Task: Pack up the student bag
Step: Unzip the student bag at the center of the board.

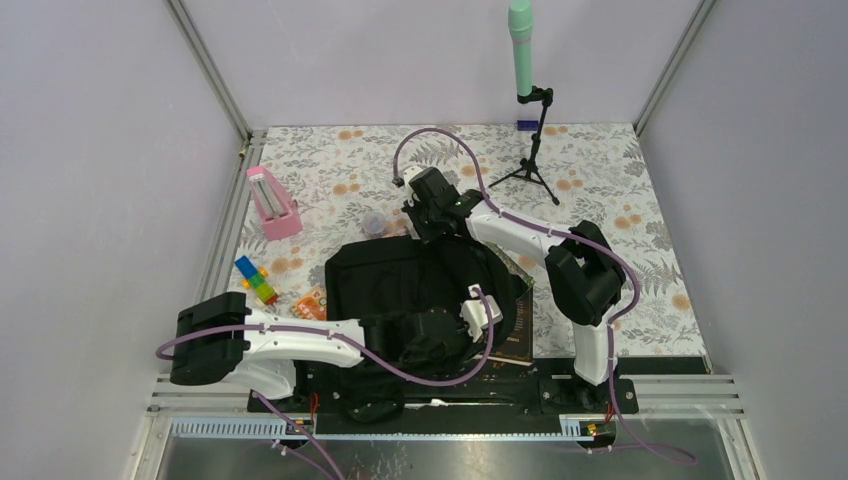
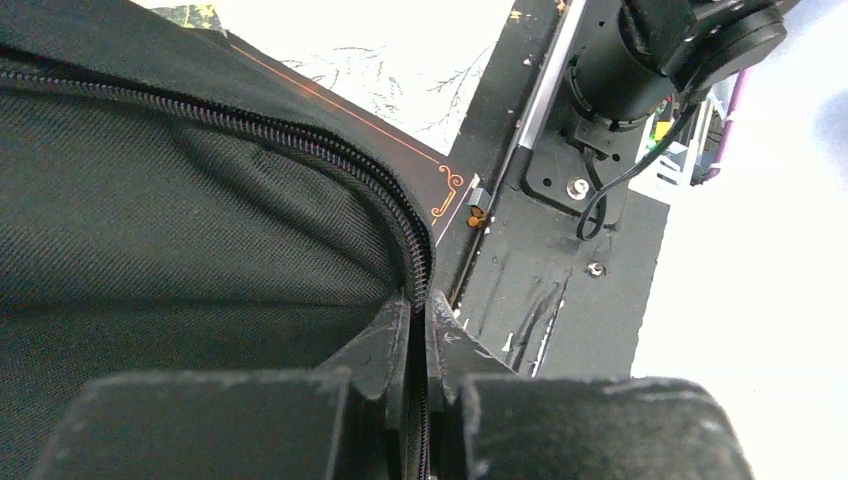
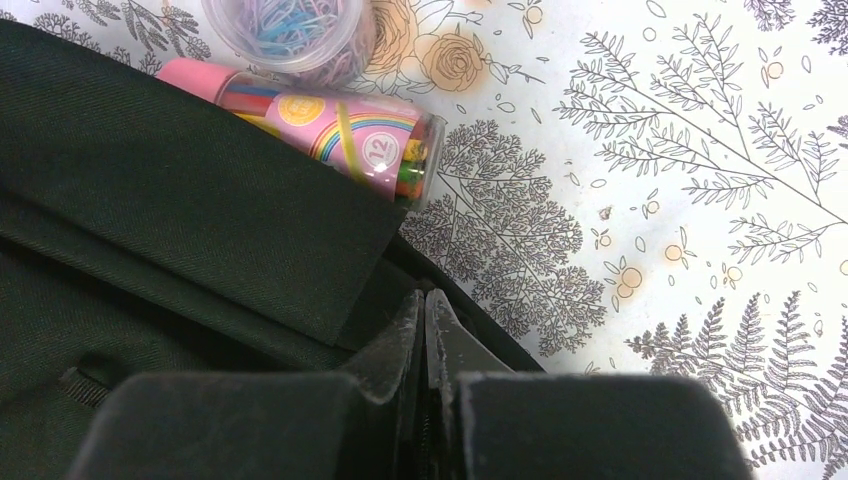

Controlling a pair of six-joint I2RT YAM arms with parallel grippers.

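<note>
**Top view.** The student bag (image 1: 400, 280), a large soft black fabric backpack, is being shown lying flat in the middle of the floral-patterned table (image 1: 640, 200). Its near right corner is resting over a dark hardback book (image 1: 517, 338). The left arm (image 1: 300, 340) is being stretched along the bag's near side, and the right arm (image 1: 520, 232) is being bent round to its far edge. Open table is being left to the right. The left side is being crowded by a pink wedge-shaped box (image 1: 272, 205) and coloured toy bricks (image 1: 256, 280), and a black tripod stand (image 1: 530, 165) is occupying the far side.

**Left wrist view.** The left gripper (image 2: 419, 305) is being held nearly closed, pinching the bag at its black coil zip (image 2: 330, 160). Only a thin fold is being gripped. A hard pull would probably drag it out of the fingers, or slide the whole bag onto the black base plate (image 2: 560, 260) close by.

**Right wrist view.** The right gripper (image 3: 422, 300) is likewise being held narrow, nipping the bag's hem. A pink rainbow-printed pencil tube (image 3: 330, 125) is being half covered by the bag's flap, and a clear plastic tub of coloured bands (image 3: 290, 30) is sitting just beside the tube. Tugging the fabric here could roll the tube away or knock the tub. Bare table is lying open beyond the hem.
</note>
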